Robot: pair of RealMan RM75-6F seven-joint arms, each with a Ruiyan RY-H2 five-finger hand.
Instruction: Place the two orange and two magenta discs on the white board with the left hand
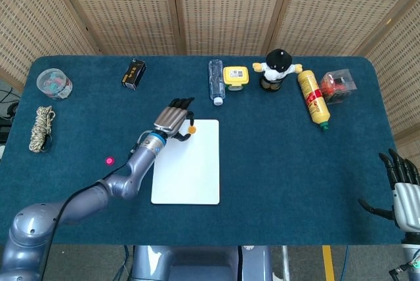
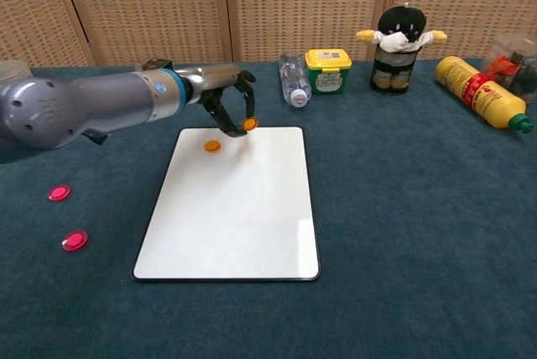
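My left hand (image 1: 174, 119) (image 2: 226, 101) hovers over the top of the white board (image 1: 190, 169) (image 2: 235, 208), pinching an orange disc (image 1: 192, 127) (image 2: 249, 124) between thumb and a finger. A second orange disc (image 2: 212, 146) lies on the board's upper left; the hand hides it in the head view. Two magenta discs lie on the blue cloth left of the board, one (image 2: 59, 193) (image 1: 109, 160) farther back and one (image 2: 75, 240) nearer, the nearer one hidden by my arm in the head view. My right hand (image 1: 401, 189) stays at the table's right edge, fingers spread, holding nothing.
Along the back stand a black box (image 1: 134, 73), a lying water bottle (image 1: 216, 80), a yellow tub (image 1: 235, 76), a plush penguin (image 1: 277, 69), a yellow bottle (image 1: 313, 98) and a clear box (image 1: 337, 86). A rope coil (image 1: 41, 128) and a plastic jar (image 1: 54, 83) sit far left.
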